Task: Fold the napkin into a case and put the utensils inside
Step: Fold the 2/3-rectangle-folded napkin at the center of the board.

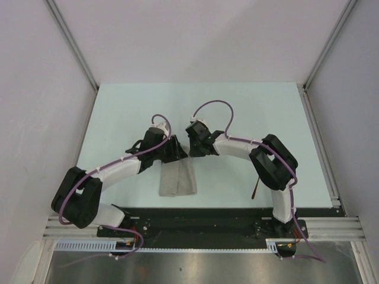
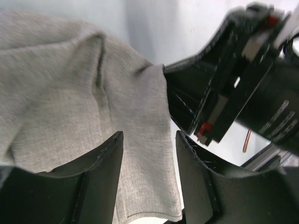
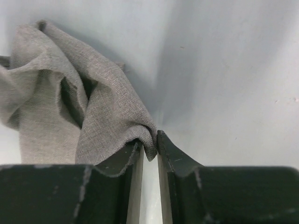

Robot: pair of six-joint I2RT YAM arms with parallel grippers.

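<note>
The left end effector point(image 2: 149, 135) stood open, fingers astride the napkin point(image 2: 70, 93). The right end effector point(image 3: 149, 139) was nearly closed, tips pinching a raised napkin fold; cloth bunched to its left.

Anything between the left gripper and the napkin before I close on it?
Nothing visible. The left gripper is open right over the napkin, with cloth showing in the gap. The right gripper sits close beside it, pinching the napkin's edge, so that side is crowded.
</note>
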